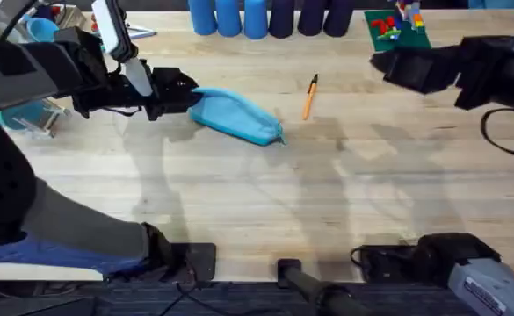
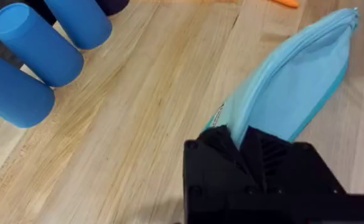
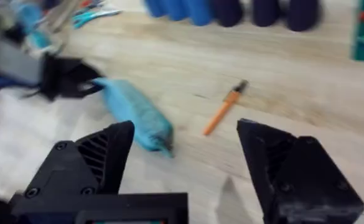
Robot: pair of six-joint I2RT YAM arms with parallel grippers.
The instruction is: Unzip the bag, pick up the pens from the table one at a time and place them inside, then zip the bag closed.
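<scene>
Progress is at the opening stage: the light blue pencil pouch (image 1: pixel 236 115) lies on the wooden surface (image 1: pixel 257 202) with its zipper apparently unopened, and the orange pen (image 1: pixel 309 96) rests just beside it, not yet collected. Reaching in low from the side, the left hand (image 2: pixel 247 146) is clenched on the pouch's near end. The right hand (image 3: pixel 185 158) hovers well apart, fingers spread and released, facing both pouch and pen.

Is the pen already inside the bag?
No, the pen lies on the table beside the bag, apart from it.
</scene>
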